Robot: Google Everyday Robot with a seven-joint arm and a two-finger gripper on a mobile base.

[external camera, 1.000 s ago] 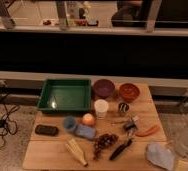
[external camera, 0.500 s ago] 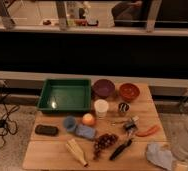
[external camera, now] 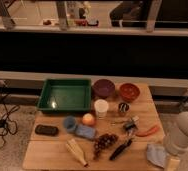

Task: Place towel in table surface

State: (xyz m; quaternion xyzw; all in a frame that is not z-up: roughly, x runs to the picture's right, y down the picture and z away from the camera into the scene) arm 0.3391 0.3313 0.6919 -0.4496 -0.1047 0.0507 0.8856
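Observation:
The towel, a pale grey-blue crumpled cloth, lies on the table surface at its near right corner. My arm, white and rounded, comes down from the right just beside the towel. The gripper sits at the arm's lower end by the bottom edge of the camera view, at the towel's right side. Whether it touches the cloth I cannot tell.
A green tray stands at the back left, with a purple bowl and an orange bowl to its right. A white cup, a blue block, grapes and a black-handled tool fill the middle.
My arm has shifted slightly left, closer to the towel. The towel and the other items have not moved.

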